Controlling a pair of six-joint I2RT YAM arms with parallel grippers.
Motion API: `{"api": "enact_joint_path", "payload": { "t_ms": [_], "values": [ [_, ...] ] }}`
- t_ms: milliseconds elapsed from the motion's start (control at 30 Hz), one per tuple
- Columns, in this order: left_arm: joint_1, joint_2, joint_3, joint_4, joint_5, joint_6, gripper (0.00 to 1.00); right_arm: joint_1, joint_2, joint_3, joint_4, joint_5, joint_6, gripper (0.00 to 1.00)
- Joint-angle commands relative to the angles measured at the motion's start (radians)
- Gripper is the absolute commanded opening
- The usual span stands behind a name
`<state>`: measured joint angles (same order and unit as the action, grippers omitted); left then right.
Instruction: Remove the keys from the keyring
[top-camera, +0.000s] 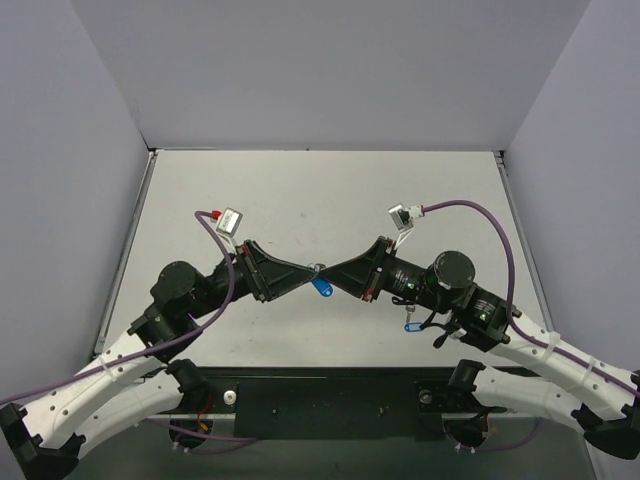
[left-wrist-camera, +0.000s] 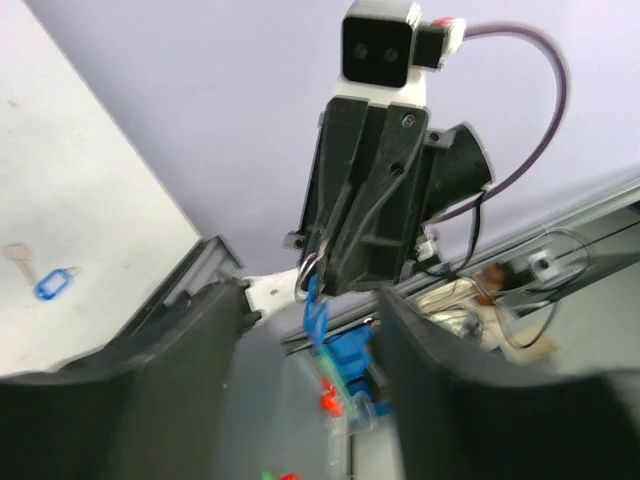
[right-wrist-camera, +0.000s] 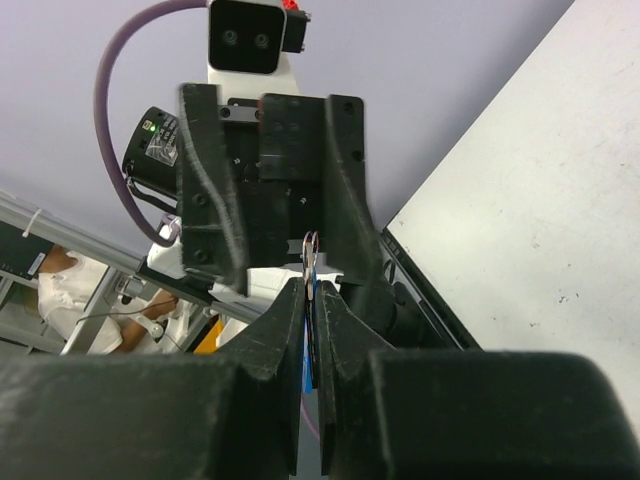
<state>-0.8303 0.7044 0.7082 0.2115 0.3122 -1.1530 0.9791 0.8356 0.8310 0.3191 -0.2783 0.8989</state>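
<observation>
Keyring (top-camera: 321, 285) held above the desk (top-camera: 300, 190) at mid-field, where the two arms meet tip to tip. Right tool (top-camera: 327, 272) clenched on the keyring: in the right wrist view its two fingers press together with the blue tag edge-on between them, and the thin metal ring stands just above the fingertips. Left tool (top-camera: 309, 271) released, its fingers spread to either side of the ring (whether either finger touches the ring cannot be told). In the overhead view the blue tag hangs just beside the point where the tools meet. Of the held ring's keys, none can be told apart from the ring in any view. Second blue-tagged keyring (left-wrist-camera: 55, 283) lies flat on the desk in the left wrist view, well apart from both tools, with a pale key (left-wrist-camera: 18, 262) just beside its tag.
</observation>
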Motion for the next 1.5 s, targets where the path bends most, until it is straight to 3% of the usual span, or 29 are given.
{"api": "enact_joint_path", "payload": {
  "t_ms": [0, 233, 400, 533, 933, 1167, 1233, 1333, 1467],
  "values": [
    [-0.001, -0.042, 0.077, -0.089, -0.021, 0.065, 0.8, 0.006, -0.019, 0.014, 0.041, 0.001, -0.014, 0.0],
    [-0.001, -0.071, 0.163, -0.3, -0.078, 0.164, 0.81, 0.013, -0.038, 0.022, 0.012, -0.013, -0.015, 0.0],
    [-0.003, -0.08, 0.145, -0.288, -0.078, 0.165, 0.77, 0.02, -0.018, 0.056, -0.04, -0.027, -0.008, 0.0],
    [-0.004, -0.062, 0.108, -0.19, -0.044, 0.136, 0.73, 0.038, 0.002, 0.048, 0.017, -0.027, 0.012, 0.0],
    [-0.009, -0.037, 0.1, -0.167, -0.022, 0.133, 0.35, 0.073, 0.04, 0.077, 0.023, -0.027, -0.006, 0.0],
    [-0.01, -0.042, 0.088, -0.155, -0.013, 0.131, 0.31, 0.073, 0.04, 0.083, 0.006, -0.01, -0.018, 0.0],
    [-0.009, -0.039, 0.086, -0.143, -0.004, 0.13, 0.24, 0.075, 0.042, 0.085, 0.005, -0.01, -0.017, 0.0],
    [-0.01, -0.036, 0.086, -0.138, 0.001, 0.127, 0.01, 0.076, 0.049, 0.089, 0.006, -0.01, -0.014, 0.0],
    [-0.012, -0.036, 0.088, -0.144, -0.004, 0.127, 0.0, 0.078, 0.056, 0.097, 0.006, -0.012, -0.015, 0.02]
  ]
}}
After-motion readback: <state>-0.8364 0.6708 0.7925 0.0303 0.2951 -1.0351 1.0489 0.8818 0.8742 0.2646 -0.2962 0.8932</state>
